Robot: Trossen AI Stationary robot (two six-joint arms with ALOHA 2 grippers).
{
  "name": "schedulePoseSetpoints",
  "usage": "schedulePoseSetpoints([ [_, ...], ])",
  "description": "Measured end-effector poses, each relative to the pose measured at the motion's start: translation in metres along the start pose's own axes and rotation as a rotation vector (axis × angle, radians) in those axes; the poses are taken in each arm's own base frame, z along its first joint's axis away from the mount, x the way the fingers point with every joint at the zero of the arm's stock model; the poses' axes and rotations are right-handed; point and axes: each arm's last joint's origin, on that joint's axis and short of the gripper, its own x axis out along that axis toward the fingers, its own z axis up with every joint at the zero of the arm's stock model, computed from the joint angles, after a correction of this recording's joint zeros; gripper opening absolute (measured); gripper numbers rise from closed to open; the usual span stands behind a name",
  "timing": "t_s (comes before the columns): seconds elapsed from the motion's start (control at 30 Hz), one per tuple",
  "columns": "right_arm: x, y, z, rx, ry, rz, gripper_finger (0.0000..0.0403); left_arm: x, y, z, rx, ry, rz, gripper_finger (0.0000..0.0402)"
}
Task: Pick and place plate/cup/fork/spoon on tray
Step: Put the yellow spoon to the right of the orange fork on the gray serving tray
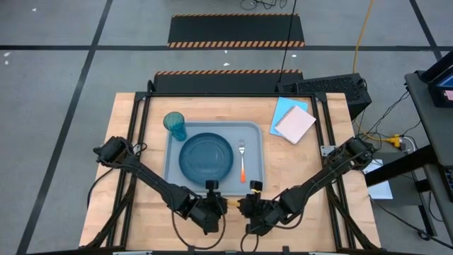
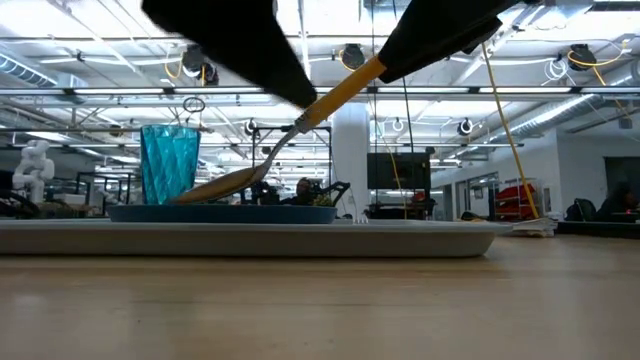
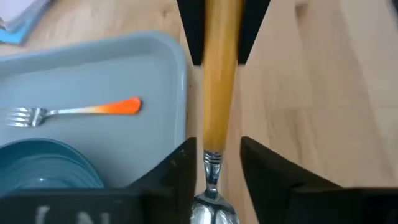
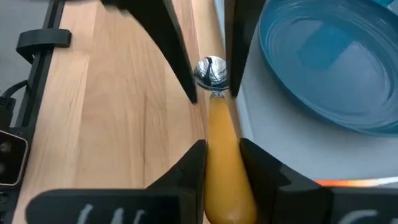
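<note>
Done so far: you are seeing three things already in place. The plate [image 1: 206, 156] is sitting in the middle of the tray [image 1: 255, 172], the cup [image 1: 175, 125] is standing at the tray's far left corner, and the fork [image 1: 242, 160] is lying beside the plate with its orange handle pointing to the near edge of the desk.

Left to do: you are only missing the spoon [image 2: 285, 140]. It is not yet lying in the tray.

Spoon: it is hanging in the air, tilted, near the middle of the desk's near edge, just by the tray's near rim. Its silver bowl is pointing down and its handle up.

Right gripper [image 4: 222, 163]: its fingers are squeezing the spoon's orange handle.

Left gripper [image 3: 214, 165]: its fingers are standing on each side of the spoon's neck, with a gap showing. They are not pinching it.

My guess: the spoon is passing from one arm to the other, so the job is nearly finished.

Hard to see: from above, the two grippers are hiding almost all of the spoon. From table height, both grippers are cut off at the top. The spoon's bowl looks close to the plate from there, but is not touching it.

Other things: a pink pad on a light blue paper sheet [image 1: 286, 110] is lying at the far right corner.
</note>
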Motion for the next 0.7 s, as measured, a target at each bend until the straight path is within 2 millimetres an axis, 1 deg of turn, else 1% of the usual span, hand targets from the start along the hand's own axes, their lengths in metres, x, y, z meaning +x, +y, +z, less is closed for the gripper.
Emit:
schedulePoseSetpoints([
  [0.07,-0.001,0.000,-0.002,0.027,0.013,-0.007,0.0061,-0.009,0.003,0.006,-0.039,-0.034,0.003,0.0148],
  [0.17,-0.001,-0.003,-0.006,0.063,0.051,-0.031,0.0065,-0.028,0.008,0.014,-0.089,-0.085,0.020,0.0165],
  [0.33,-0.006,0.001,-0.013,0.097,0.080,-0.046,0.0063,-0.063,0.012,0.024,-0.125,-0.182,0.037,0.0170],
  [0.4,-0.013,0.004,-0.015,0.119,0.083,-0.038,0.0063,-0.074,0.010,0.025,-0.110,-0.201,0.029,0.0170],
  [0.5,-0.028,0.009,-0.019,0.170,0.060,-0.049,0.0063,-0.083,0.008,0.026,-0.093,-0.233,0.050,0.0170],
  [0.57,-0.038,0.012,-0.023,0.195,0.028,-0.086,0.0063,-0.086,0.006,0.025,-0.073,-0.243,0.060,0.0170],
  [0.7,-0.066,0.017,-0.034,0.252,-0.027,-0.138,0.0062,-0.087,0.005,0.027,-0.078,-0.259,0.056,0.0170],
])
